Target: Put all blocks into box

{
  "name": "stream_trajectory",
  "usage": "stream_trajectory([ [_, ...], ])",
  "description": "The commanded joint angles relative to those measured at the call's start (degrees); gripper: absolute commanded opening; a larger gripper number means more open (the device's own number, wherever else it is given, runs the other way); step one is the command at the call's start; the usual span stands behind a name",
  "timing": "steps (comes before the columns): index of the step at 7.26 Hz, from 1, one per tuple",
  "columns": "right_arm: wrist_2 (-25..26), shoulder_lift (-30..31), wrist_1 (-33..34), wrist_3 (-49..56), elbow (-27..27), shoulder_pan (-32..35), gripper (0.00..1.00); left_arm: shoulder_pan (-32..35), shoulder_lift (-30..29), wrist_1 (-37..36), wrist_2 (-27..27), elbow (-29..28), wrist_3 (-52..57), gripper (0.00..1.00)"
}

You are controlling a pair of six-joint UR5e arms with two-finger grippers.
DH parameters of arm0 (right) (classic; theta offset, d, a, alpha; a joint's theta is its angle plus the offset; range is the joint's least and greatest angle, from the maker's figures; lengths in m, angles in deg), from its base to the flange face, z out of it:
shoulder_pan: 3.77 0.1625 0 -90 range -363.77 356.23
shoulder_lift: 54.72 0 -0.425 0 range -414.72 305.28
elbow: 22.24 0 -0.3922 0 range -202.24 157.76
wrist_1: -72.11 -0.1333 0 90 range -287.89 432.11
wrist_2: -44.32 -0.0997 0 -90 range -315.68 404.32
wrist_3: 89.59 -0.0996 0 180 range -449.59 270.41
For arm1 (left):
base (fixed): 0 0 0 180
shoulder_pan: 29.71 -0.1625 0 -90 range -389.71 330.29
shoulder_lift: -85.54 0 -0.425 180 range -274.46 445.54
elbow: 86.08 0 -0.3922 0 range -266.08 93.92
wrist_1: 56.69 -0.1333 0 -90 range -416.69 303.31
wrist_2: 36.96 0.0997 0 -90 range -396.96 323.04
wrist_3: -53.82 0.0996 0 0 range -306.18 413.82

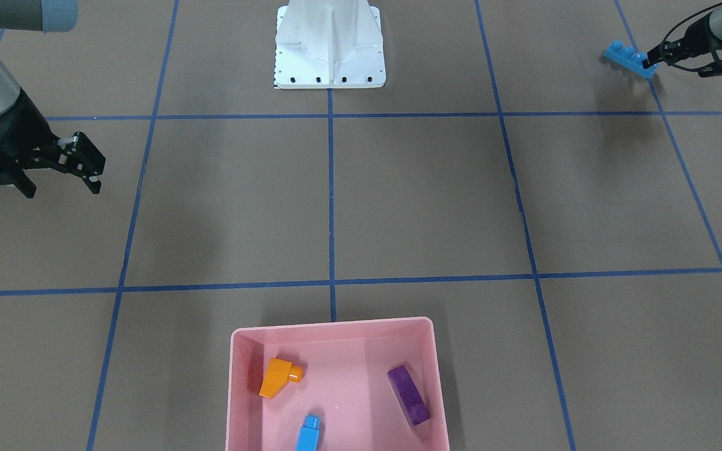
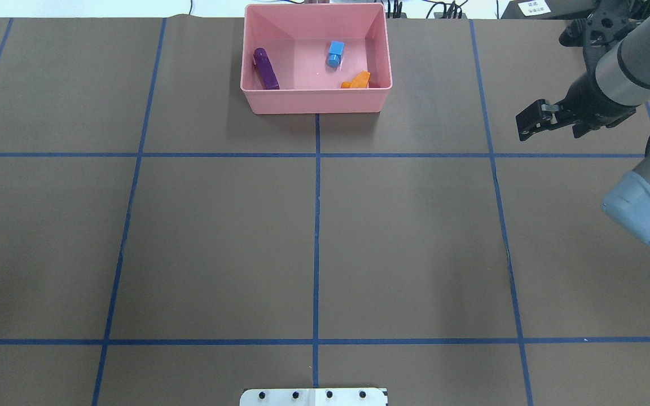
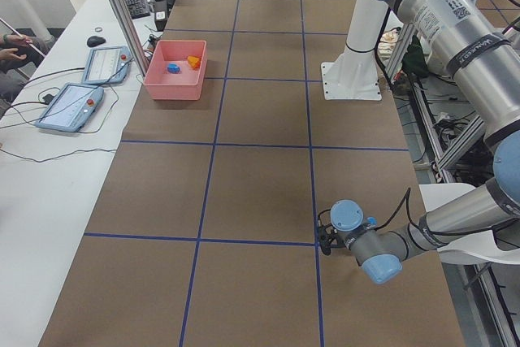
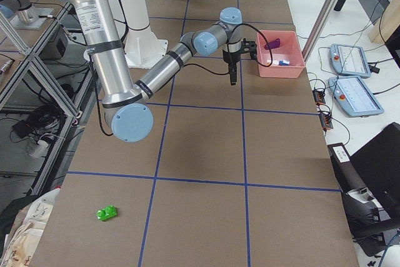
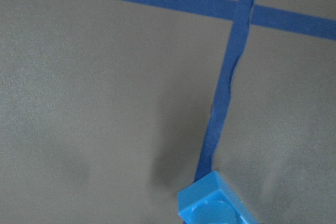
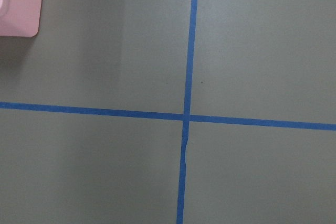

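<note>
The pink box (image 1: pixel 336 326) stands at the table's edge across from the robot; it also shows in the overhead view (image 2: pixel 313 102). In it lie the orange sloped brick (image 1: pixel 278 378), the tiny blue brick (image 1: pixel 308 432) and the purple oblong brick (image 1: pixel 408 394). My left gripper (image 1: pixel 649 61) is closing on one end of the long blue brick (image 1: pixel 629 58), just above the table, far from the box. The green brick (image 4: pixel 106 214) lies alone on the table at my far right. My right gripper (image 1: pixel 91 168) is open and empty, hovering beside the box's right (image 2: pixel 530 123).
The white robot base (image 1: pixel 329 56) stands at the middle of my side of the table. Blue tape lines grid the brown table. Two teach pendants (image 4: pixel 350 60) lie on the white bench behind the box.
</note>
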Motion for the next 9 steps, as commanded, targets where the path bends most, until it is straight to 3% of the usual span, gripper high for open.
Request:
stream_trajectory([
  [1, 0.0, -0.03, 0.0, 0.06, -0.01, -0.03, 0.99, -0.05, -0.15, 0.94, -0.39, 0.14, -0.32, 0.72],
  [9, 0.0, 0.05, 0.0, -0.02, -0.01, -0.03, 0.99, -2.41, -1.65, 1.12, -2.06, -0.3, -0.49, 0.77],
])
